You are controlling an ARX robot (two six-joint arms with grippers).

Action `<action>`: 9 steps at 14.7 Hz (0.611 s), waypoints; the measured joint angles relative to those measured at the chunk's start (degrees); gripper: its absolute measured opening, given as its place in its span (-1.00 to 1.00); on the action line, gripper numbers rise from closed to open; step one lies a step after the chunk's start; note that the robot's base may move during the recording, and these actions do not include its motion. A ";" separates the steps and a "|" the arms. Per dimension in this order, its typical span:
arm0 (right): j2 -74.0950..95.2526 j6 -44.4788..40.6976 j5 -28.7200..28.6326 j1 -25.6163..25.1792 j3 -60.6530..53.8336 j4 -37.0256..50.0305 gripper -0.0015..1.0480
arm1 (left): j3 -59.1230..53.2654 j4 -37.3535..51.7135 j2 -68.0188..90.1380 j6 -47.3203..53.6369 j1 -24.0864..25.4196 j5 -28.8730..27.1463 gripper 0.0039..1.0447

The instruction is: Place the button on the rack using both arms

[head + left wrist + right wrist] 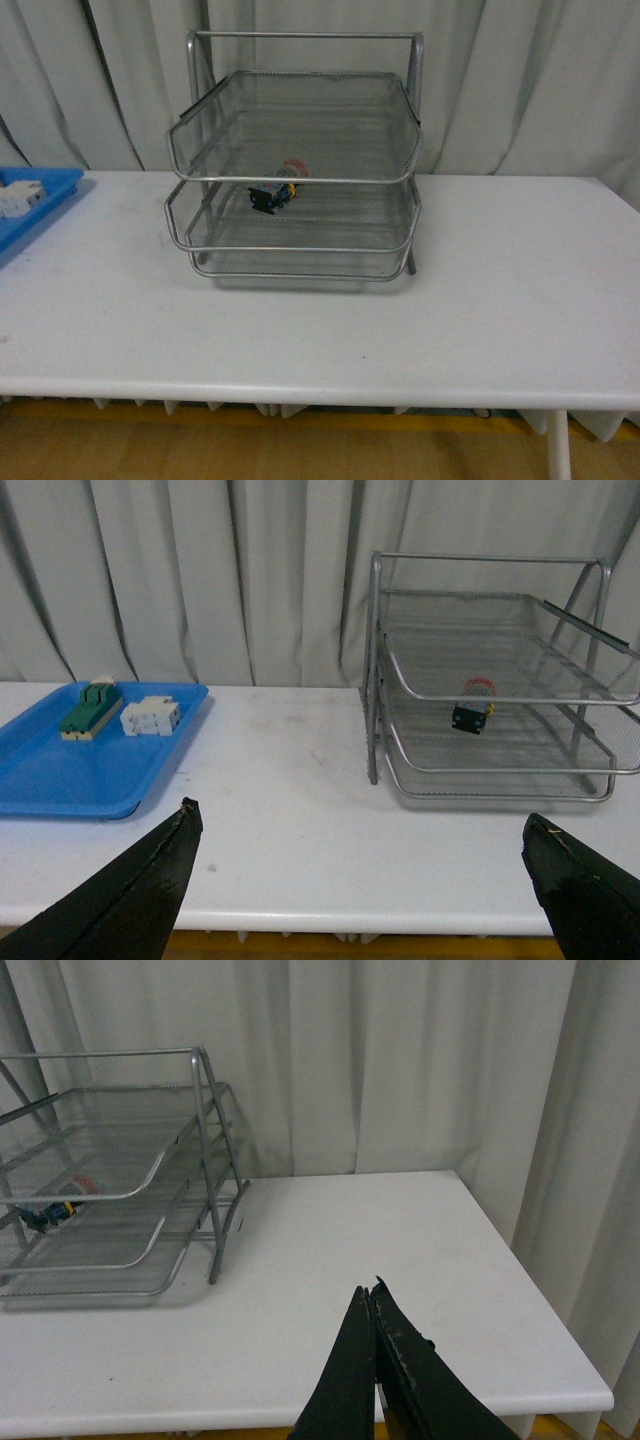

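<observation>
The button (277, 189) lies on its side in the middle tier of the silver wire-mesh rack (296, 120) at the back of the white table. Its red cap and black-and-blue body also show in the left wrist view (474, 706) and faintly in the right wrist view (55, 1207). My left gripper (362, 830) hangs open over the table's front edge, well short of the rack (500, 695), nothing between its fingers. My right gripper (369, 1294) is shut and empty, over the table to the right of the rack (110, 1175). Neither arm shows in the front view.
A blue plastic tray (60, 775) sits at the table's left end, holding a green-and-beige flat switch (90, 708) and a white blocky part (150, 716). The tray's corner (55, 195) shows in the front view. Grey curtains hang behind. The table's right edge (560, 1340) drops off near my right gripper.
</observation>
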 joint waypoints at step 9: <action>-14.25 -0.09 -0.15 0.00 0.02 -14.71 -0.58 | 0.00 -0.04 0.00 0.00 0.00 0.02 0.88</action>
